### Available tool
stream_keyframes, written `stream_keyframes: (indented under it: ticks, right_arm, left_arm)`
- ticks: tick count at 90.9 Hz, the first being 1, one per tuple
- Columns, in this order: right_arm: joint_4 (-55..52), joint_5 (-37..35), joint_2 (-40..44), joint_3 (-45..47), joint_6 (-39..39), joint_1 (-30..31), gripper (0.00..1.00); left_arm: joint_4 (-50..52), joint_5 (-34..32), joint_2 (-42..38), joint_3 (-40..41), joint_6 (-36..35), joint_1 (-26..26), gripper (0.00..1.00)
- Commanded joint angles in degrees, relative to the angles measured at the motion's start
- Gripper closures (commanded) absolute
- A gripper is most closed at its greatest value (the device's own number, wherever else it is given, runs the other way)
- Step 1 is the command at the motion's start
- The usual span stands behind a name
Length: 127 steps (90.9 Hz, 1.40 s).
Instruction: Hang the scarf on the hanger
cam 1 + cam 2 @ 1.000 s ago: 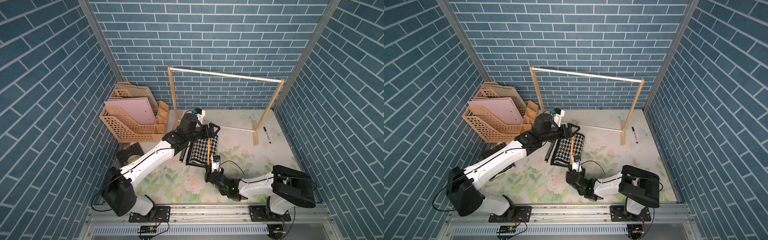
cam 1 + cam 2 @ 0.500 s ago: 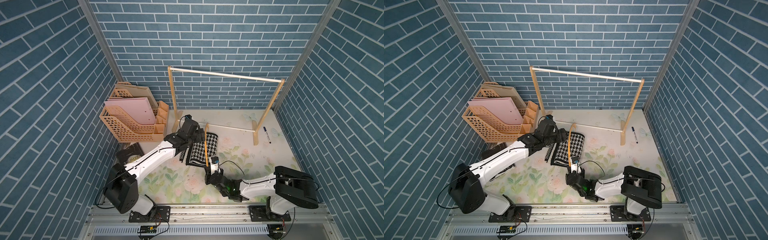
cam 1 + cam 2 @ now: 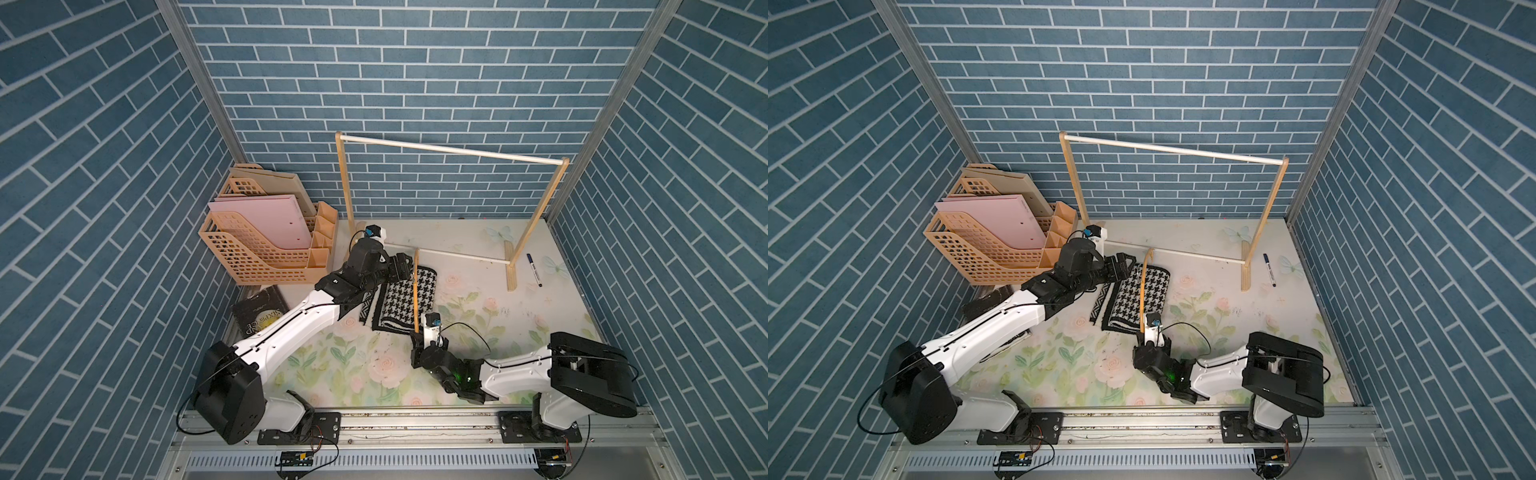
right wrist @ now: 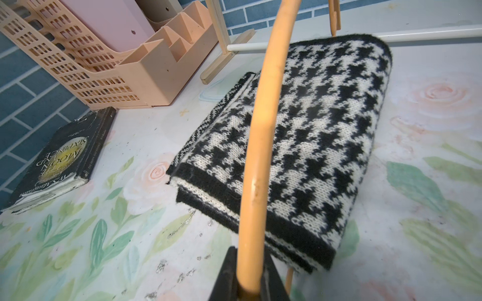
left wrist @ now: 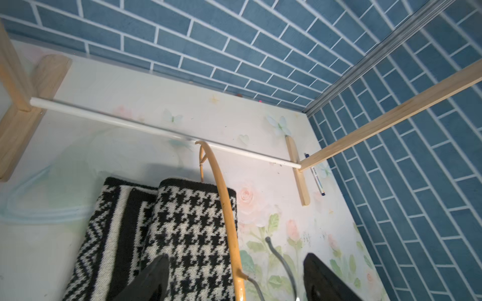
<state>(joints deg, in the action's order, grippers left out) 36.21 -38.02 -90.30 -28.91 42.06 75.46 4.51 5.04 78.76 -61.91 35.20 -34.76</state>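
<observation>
The folded houndstooth scarf point(image 3: 401, 305) point(image 3: 1156, 291) point(image 5: 187, 229) point(image 4: 326, 125) lies mid-table. The hanger point(image 3: 415, 291) point(image 3: 1143, 286) point(image 5: 227, 208) point(image 4: 263, 117) stands on edge lengthwise over it. Its curved top arches above the cloth. Its thin lower bar goes under the scarf's far edge and shows again at the near edge. My right gripper point(image 3: 417, 343) point(image 3: 1144, 338) point(image 4: 250, 276) is shut on the hanger's near end. My left gripper point(image 3: 397, 268) point(image 3: 1125, 266) point(image 5: 234, 260) hovers open above the scarf's far left corner, holding nothing.
The wooden rack frame point(image 3: 453, 149) spans the back, its low white rod point(image 3: 457, 257) just beyond the scarf. A peach file organizer point(image 3: 257, 249) stands back left with a dark book point(image 3: 259, 318) in front. A marker pen point(image 3: 534, 270) lies right of the rack's foot.
My left gripper drew back leftward from over the scarf's far end, uncovering the hanger's far tip. The right gripper kept its hold and stayed in place.
</observation>
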Motion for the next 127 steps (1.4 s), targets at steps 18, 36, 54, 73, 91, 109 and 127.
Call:
stream_keyframes:
  ticks: [18, 36, 54, 73, 91, 109, 127]
  right_arm:
    - [0.43, -2.22, 0.74, 0.77, 1.18, -0.11, 1.0]
    - [0.16, -2.17, 0.94, 0.74, 1.18, -0.13, 1.0]
    - [-0.57, -2.54, 1.43, 0.94, 1.18, -0.13, 1.0]
    - [-1.26, -2.59, 1.51, 0.73, 1.18, -0.09, 1.0]
    - [-1.5, -2.32, 1.12, 0.26, 1.09, -0.13, 1.0]
    - [-1.75, -2.3, 1.01, 0.1, 1.0, -0.14, 1.0]
    - [-1.65, -2.71, 1.35, 0.48, 1.09, -0.12, 1.0]
  left_arm:
    - [2.26, -7.53, 1.82, 1.71, 1.38, 1.73, 0.18]
    - [-0.47, -5.41, 7.97, 5.37, 2.65, 3.13, 0.21]
    - [-4.02, -2.29, 14.36, 5.55, 3.01, 3.2, 0.23]
    - [-7.82, 1.33, 18.56, 6.7, 4.01, 3.21, 0.27]
    - [-7.6, 1.75, 20.67, 5.96, 3.98, 3.15, 0.28]
    - [-8.32, 3.43, 22.71, 6.09, 4.23, 3.06, 0.35]
    - [-9.18, 4.22, 23.26, 6.7, 4.3, 3.06, 0.68]
